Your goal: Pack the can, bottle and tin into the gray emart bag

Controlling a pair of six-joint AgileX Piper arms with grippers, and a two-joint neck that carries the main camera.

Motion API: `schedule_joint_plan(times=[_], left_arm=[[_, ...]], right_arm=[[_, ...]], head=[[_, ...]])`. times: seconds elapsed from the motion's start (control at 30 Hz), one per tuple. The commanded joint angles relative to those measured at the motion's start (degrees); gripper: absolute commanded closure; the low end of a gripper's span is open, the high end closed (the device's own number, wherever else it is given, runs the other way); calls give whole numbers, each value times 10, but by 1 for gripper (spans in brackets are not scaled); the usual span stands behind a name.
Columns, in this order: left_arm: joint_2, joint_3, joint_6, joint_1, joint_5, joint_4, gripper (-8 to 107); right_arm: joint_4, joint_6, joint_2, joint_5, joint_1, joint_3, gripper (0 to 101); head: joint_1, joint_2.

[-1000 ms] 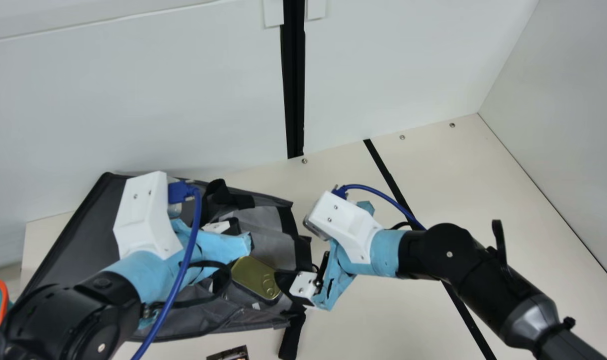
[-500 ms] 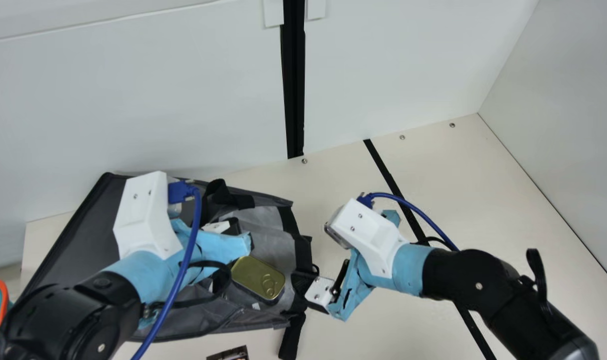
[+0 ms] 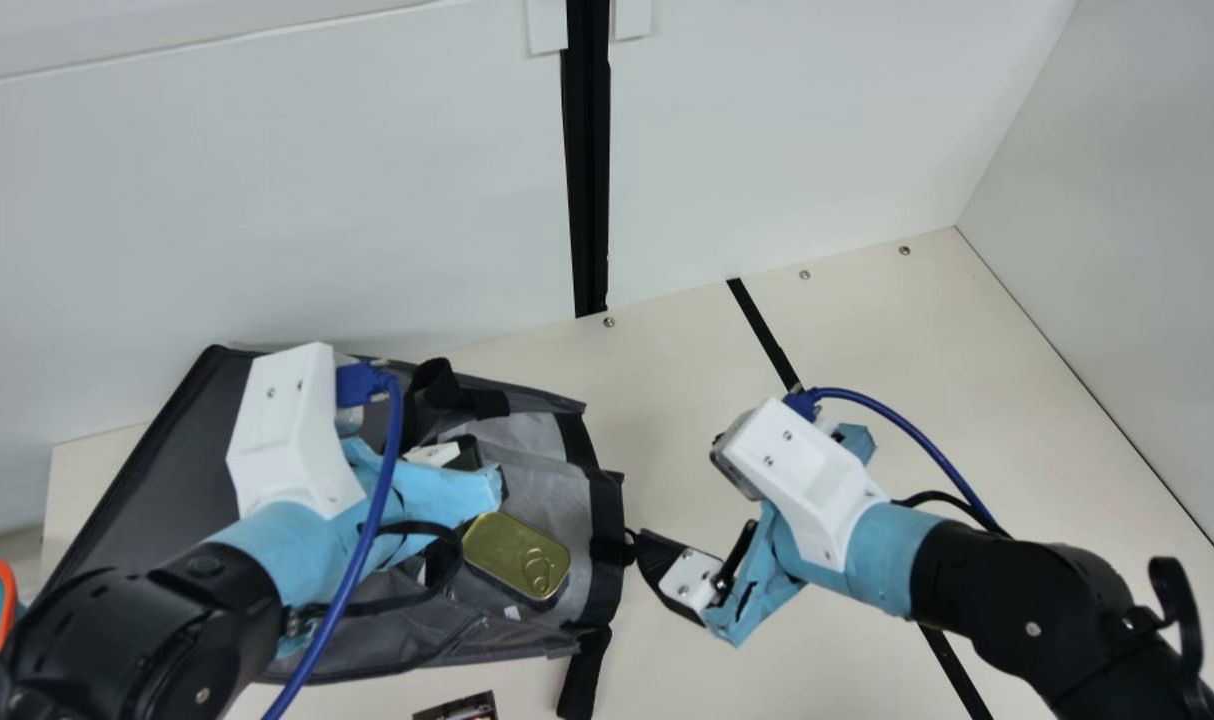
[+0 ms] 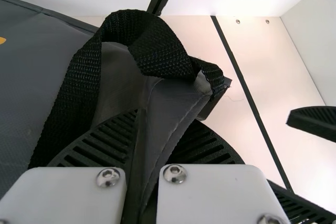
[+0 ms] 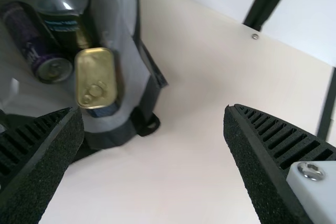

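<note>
- No word, brand, number or sign can be read for certain.
- Purple can [image 5: 31,38], lying in the bag in the right wrist view: pale lettering runs along its side, too blurred to read.
- Glass bottle [image 5: 67,11], beside the can: a line of small bluish print crosses its dark label, likewise too blurred to make out.
- Gray emart bag [image 4: 31,72]: part of an orange mark shows at the left wrist view's edge, cut off there.
- Small dark item [image 3: 459,707], at the main view's bottom edge: its markings are too small to read.
</note>
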Motion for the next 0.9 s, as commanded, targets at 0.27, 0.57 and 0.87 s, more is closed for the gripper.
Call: schedule_joint_plan(times=[0.27,0.57,0.87], left_arm=[[0,0,0,0,0,0,89],[0,0,0,0,0,0,89],[0,0,0,0,0,0,89]], right_arm=[[-64,32,-21,21,-68,-28,10],[-123,84,-36,40,-114,-53,10],[-189,148,-46,66,-145,-73,10]], head=[[-13,0],[-13,0],[-13,0]])
